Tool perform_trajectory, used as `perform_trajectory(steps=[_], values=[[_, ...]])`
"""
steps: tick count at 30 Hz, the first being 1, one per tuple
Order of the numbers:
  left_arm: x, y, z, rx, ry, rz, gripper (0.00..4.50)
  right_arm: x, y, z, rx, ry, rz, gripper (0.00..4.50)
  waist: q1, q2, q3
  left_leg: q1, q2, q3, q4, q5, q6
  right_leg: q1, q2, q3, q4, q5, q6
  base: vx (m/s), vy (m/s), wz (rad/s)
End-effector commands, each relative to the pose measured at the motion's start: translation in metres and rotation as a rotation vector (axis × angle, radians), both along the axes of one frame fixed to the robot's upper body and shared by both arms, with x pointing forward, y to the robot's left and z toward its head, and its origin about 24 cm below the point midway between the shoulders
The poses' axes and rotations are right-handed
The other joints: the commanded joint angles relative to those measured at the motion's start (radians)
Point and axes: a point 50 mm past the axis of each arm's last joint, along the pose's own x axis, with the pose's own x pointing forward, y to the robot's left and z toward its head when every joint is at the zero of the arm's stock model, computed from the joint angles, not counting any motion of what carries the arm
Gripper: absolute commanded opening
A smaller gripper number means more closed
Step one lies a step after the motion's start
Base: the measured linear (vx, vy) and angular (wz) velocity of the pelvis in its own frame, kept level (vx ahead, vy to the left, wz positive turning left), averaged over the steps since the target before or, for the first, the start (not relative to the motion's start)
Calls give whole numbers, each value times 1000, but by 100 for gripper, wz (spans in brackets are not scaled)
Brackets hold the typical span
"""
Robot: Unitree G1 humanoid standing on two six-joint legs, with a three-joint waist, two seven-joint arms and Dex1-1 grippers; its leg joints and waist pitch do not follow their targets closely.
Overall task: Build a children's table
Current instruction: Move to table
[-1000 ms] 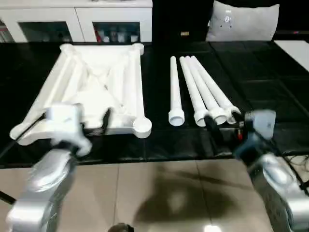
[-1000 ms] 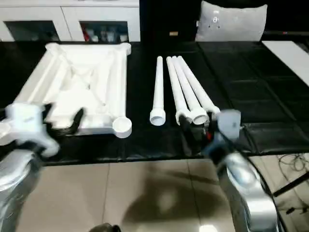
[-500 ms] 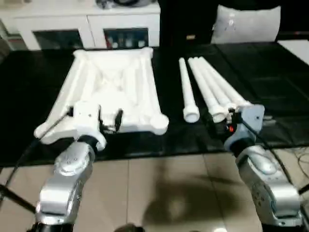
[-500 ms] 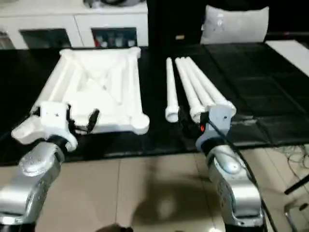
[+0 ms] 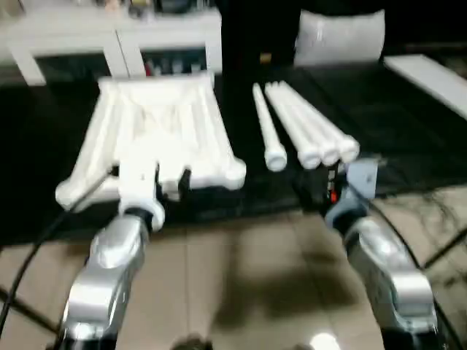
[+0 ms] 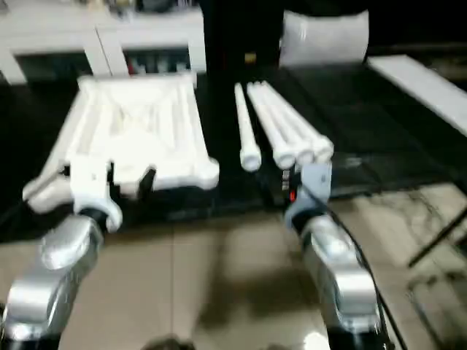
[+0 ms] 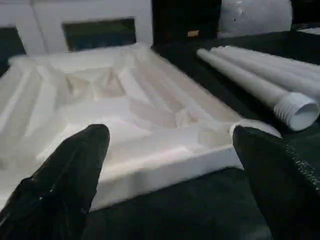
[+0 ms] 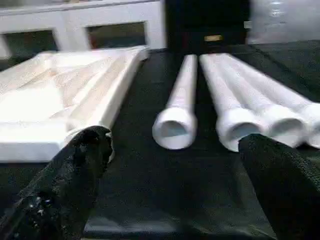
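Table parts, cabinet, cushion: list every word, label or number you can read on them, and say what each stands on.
No text can be read.
Small yellowish tag on the dark furniture behind the legs: too blurred to read.
Mark on the grey cushion: too small to tell.
Tabletop, legs and white cabinet: no lettering shows.

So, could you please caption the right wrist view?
Open right gripper faces four loose legs beside the upturned tabletop.
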Motion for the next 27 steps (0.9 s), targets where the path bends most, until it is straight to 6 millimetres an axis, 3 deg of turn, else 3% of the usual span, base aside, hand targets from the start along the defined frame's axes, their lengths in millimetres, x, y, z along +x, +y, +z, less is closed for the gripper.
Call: perform_trajectory(steps=[1, 2, 3, 4, 5, 6, 7, 8, 9, 10, 11, 12, 13, 14, 15, 16, 17, 18, 19, 20, 21, 22, 23, 24, 25, 26, 27], values=[[0, 5, -2, 10, 7, 33, 442, 4, 6, 7, -10, -35, 33, 450, 38, -39, -82, 17, 28, -13, -104, -505, -229, 2, -73, 105, -67, -478, -122, 72, -100, 89], [1, 4, -2, 16, 9, 30, 442, 5, 5, 6, -4, -31, 21, 450, 15, -75, -96, 184, 59, 23, 102, -316, -141, -128, -136, 148, -205, -619, -166, 183, -151, 92], [1, 3, -3, 22, 12, 28, 442, 5, 3, 5, 0, -28, 12, 450, 39, -54, -39, 52, 91, 15, 125, -97, 55, 2, -166, 234, -245, -682, -295, 207, -152, 51], [1, 2, -4, 24, 15, 22, 442, 5, 2, 5, 1, -28, 13, 450, 63, -30, -26, 69, 137, 2, 121, -122, 50, 25, -162, 222, -223, -693, -267, 156, -25, 13], [1, 2, -4, 24, 15, 22, 442, 5, 2, 5, 1, -28, 13, 450, 63, -30, -26, 69, 137, 2, 121, -122, 50, 25, -162, 222, -223, -693, -267, -25, 53, 29], [0, 0, -5, 22, 19, 18, 442, 5, 1, 5, 3, -30, 17, 450, 38, 1, -17, 196, 213, -46, -64, -716, -67, -77, 35, 124, -85, -418, -135, -25, 53, 29], [1, 0, -5, 23, 19, 16, 442, 6, 1, 5, 0, -32, 20, 450, 28, 17, -55, 199, 255, -94, -147, -891, -83, -61, 44, 132, 33, -92, -42, -56, 62, 19], [1, 0, -5, 23, 19, 15, 442, 6, 1, 5, -2, -33, 21, 450, 26, 18, -57, 204, 250, -96, -151, -870, -44, -73, 43, 132, 39, -3, -16, 52, 46, -3], [1, -1, -4, 25, 15, 6, 442, 6, 1, 5, -5, -35, 23, 450, 15, 19, -67, 217, 234, -92, -143, -727, 68, -96, 35, 128, 38, 86, 14, 52, 46, -3], [2, -1, -4, 28, 12, -2, 442, 6, 1, 4, -7, -35, 24, 450, 13, 13, -57, 202, 212, -64, -140, -625, 136, -101, 26, 126, 20, 113, 13, 69, 9, -4], [2, -2, -4, 29, 11, -4, 442, 6, 1, 4, -8, -34, 24, 450, 9, 3, -59, 197, 198, -52, -139, -591, 158, -95, 19, 129, -1, 118, 10, 84, -31, 0], [4, -2, -3, 35, 9, -6, 442, 5, 1, 3, -12, -32, 23, 450, 10, -25, -61, 173, 157, -11, -124, -539, 162, -61, -10, 155, -72, 90, -1, 84, -31, 0], [4, -2, -3, 35, 9, -6, 442, 5, 1, 3, -12, -32, 23, 450, 33, -58, -61, 126, 103, 43, -61, -416, 169, -7, -65, 223, -148, -193, -35, 95, -66, 4], [4, -2, -4, 36, 10, -6, 442, 5, 1, 3, -14, -33, 23, 450, 42, -70, -66, 102, 87, 57, -2, -306, 170, 29, -109, 272, -184, -354, -78, 123, -56, -1], [4, -3, -4, 39, 11, -17, 442, 5, 1, 3, -16, -35, 25, 450, 66, -79, -95, 38, 100, 47, 72, -113, 172, 94, -153, 313, -191, -421, -152, 123, -56, -1], [4, -4, -5, 39, 12, -24, 442, 5, 1, 3, -18, -36, 27, 450, 68, -75, -95, -4, 106, 41, 80, -20, 157, 106, -136, 297, -172, -208, -237, 161, -19, -6], [4, -5, -6, 38, 15, -34, 442, 5, 1, 3, -21, -38, 29, 450, 71, -63, -100, -9, 109, 41, 72, 27, 145, 99, -113, 274, -160, -97, -276, 80, 0, -3], [4, -5, -7, 40, 18, -43, 442, 5, 1, 3, -36, -40, 25, 450, 66, -34, -96, -4, 122, 49, 5, 148, 145, 65, -44, 205, -134, 74, -305, 151, -2, -3], [4, -6, -7, 41, 21, -48, 442, 5, 0, 3, -47, -41, 21, 450, 48, 6, -103, 34, 149, 37, -55, 302, 193, 20, 42, 134, -80, 192, -222, 197, 23, -7], [4, -6, -8, 39, 23, -57, 442, 4, -1, 3, -51, -42, 21, 450, 33, 37, -115, 88, 179, 1, -43, 416, 257, -20, 69, 117, -33, 226, -165, 285, 57, -3], [5, -8, -8, 38, 25, -67, 442, 3, -2, 2, -54, -42, 17, 450, 21, 32, -124, 179, 247, -61, -19, 609, 372, -123, 36, 148, -3, 169, -83, 214, 59, -3], [6, -9, -9, 40, 25, -78, 442, 2, -4, 2, -56, -41, 14, 450, 23, 24, -133, 188, 262, -80, -14, 761, 431, -139, 10, 166, 2, 152, -17, 137, 52, 7], [7, -11, -9, 41, 24, -90, 442, 1, -5, 1, -56, -39, 10, 450, 27, 20, -131, 191, 253, -75, -6, 808, 445, -152, 3, 177, -4, 165, 2, 71, 26, 5], [7, -12, -9, 45, 24, -101, 442, 0, -7, 0, -59, -35, 6, 450, 30, 0, -132, 175, 204, -47, 8, 772, 436, -142, -8, 187, -33, 234, 0, 71, 26, 5], [8, -13, -9, 50, 22, -107, 442, 0, -8, -1, -65, -33, 2, 450, 51, -25, -130, 93, 109, 21, 23, 583, 390, -62, -8, 205, -53, 392, -37, 52, -5, 1], [9, -13, -9, 52, 21, -110, 442, -1, -8, -1, -70, -32, -2, 450, 60, -42, -135, 41, 69, 46, 29, 442, 378, 3, 8, 219, -54, 492, -58, 0, 0, 0], [10, -14, -10, 53, 23, -114, 442, 0, -9, 0, -73, -34, -3, 450, 84, -38, -120, 8, 80, 66, 18, 167, 336, 23, -29, 240, -95, 471, -128, 0, 0, 0]])
